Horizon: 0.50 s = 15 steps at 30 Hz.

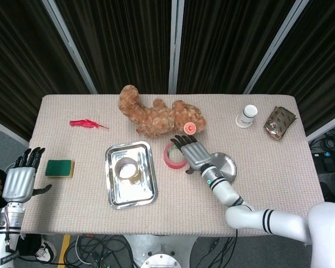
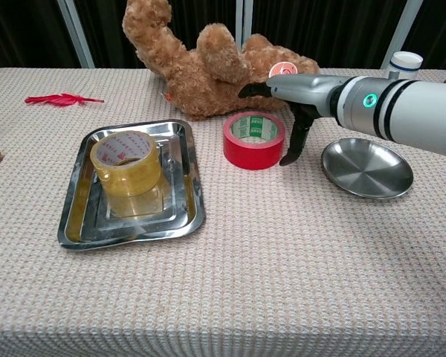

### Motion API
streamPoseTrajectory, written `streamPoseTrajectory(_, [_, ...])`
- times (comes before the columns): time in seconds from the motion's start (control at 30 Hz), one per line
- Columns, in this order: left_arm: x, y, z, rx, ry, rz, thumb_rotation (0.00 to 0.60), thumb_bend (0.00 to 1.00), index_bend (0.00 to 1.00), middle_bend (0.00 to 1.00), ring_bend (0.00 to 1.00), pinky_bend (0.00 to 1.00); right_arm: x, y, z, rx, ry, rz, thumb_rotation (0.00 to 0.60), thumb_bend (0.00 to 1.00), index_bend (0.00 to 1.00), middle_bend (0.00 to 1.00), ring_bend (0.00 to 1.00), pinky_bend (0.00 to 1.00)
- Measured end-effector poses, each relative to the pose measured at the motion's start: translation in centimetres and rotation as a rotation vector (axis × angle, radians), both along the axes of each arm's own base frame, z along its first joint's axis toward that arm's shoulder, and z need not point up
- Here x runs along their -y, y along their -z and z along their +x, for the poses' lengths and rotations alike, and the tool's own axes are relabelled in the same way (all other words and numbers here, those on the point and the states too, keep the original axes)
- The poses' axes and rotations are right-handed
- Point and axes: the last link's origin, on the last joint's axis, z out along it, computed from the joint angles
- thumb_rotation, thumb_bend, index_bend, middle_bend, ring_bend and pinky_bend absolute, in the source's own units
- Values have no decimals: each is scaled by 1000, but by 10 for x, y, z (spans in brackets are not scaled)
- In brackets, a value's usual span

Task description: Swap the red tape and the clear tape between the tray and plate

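Observation:
The red tape (image 1: 173, 156) (image 2: 253, 140) lies flat on the tablecloth between the steel tray (image 1: 130, 191) (image 2: 78, 223) and the round steel plate (image 1: 228, 164) (image 2: 372, 172). The clear tape (image 1: 126, 167) (image 2: 125, 163) stands in the tray. My right hand (image 1: 193, 153) (image 2: 301, 93) hovers over the red tape's right side, fingers spread and pointing toward the teddy bear, thumb hanging down beside the roll, holding nothing. My left hand (image 1: 18, 179) is off the table's left edge, fingers apart, empty. The plate holds nothing.
A brown teddy bear (image 1: 158, 116) (image 2: 205, 63) lies just behind the red tape. A green sponge (image 1: 59, 167) sits near the left edge, a red feather (image 1: 85, 123) (image 2: 56, 98) at the back left. A paper cup (image 1: 246, 116) (image 2: 406, 64) and a snack packet (image 1: 279, 121) are at the back right.

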Motion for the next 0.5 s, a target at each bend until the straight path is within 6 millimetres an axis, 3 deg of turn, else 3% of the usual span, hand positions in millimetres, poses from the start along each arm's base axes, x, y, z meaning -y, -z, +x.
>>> streamPoseTrajectory(0.5, [4, -1, -6, -20, -21, -14, 600, 74, 24, 61, 0, 152, 10, 26, 12, -48, 53, 25, 600, 0, 0, 3, 0, 0])
